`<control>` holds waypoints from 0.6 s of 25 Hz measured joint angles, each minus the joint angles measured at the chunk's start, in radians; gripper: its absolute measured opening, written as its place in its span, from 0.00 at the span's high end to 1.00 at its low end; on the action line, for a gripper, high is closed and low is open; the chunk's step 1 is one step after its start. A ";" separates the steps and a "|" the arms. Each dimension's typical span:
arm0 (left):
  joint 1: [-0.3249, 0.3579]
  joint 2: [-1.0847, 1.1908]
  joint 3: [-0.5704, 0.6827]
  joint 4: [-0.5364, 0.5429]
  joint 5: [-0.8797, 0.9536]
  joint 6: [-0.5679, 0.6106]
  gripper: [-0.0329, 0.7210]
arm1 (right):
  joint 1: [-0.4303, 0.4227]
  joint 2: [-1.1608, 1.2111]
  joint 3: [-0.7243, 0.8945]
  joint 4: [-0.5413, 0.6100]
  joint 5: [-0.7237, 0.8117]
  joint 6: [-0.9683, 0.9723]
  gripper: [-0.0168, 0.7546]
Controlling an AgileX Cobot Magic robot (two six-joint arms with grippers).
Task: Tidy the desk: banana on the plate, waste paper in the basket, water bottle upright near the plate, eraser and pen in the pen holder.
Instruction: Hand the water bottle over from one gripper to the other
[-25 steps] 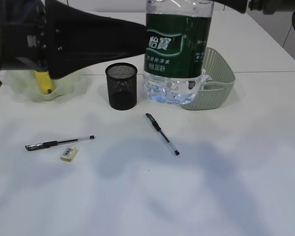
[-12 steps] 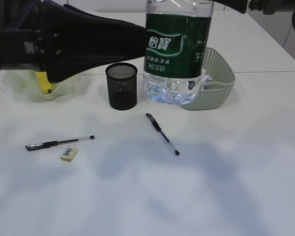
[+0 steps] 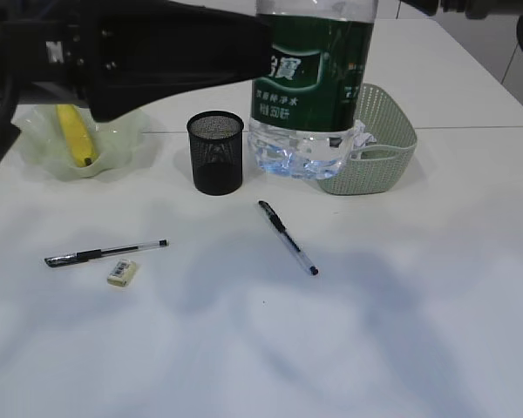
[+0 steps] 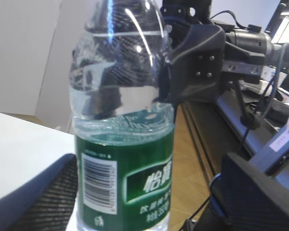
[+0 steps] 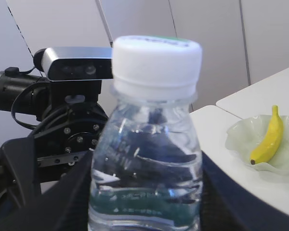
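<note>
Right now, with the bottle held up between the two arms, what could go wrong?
1. The water bottle hangs high above the table; if dropped here, it might knock something over.
2. The left pincer stands wide open around the bottle, so a slip in the handover could drop it.
3. Moving it left toward the plate could bump the banana.

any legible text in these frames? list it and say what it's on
"怡寶": white brand characters on the dark green label of the clear plastic water bottle.
Barcode and small white lines on that label: too small to read.
Printed sleeve of the small cream eraser: blurred, unreadable.
</note>
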 joint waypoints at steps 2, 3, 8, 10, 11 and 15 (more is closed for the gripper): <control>0.000 0.006 -0.002 0.000 0.017 -0.004 0.05 | 0.000 0.000 0.000 0.000 0.001 -0.004 0.47; 0.000 0.008 -0.004 0.002 0.017 -0.006 0.05 | 0.000 0.000 0.000 0.000 0.001 -0.004 0.47; -0.010 0.016 -0.043 0.002 0.023 -0.008 0.05 | 0.000 0.000 0.000 0.002 0.008 -0.008 0.47; -0.024 0.035 -0.061 0.000 0.016 -0.008 0.06 | 0.010 0.000 0.000 0.002 0.011 -0.018 0.47; -0.037 0.048 -0.070 -0.002 0.007 -0.008 0.06 | 0.014 0.000 0.000 0.002 0.011 -0.022 0.47; -0.082 0.096 -0.096 0.000 0.009 -0.010 0.06 | 0.040 0.000 0.000 0.002 0.011 -0.030 0.47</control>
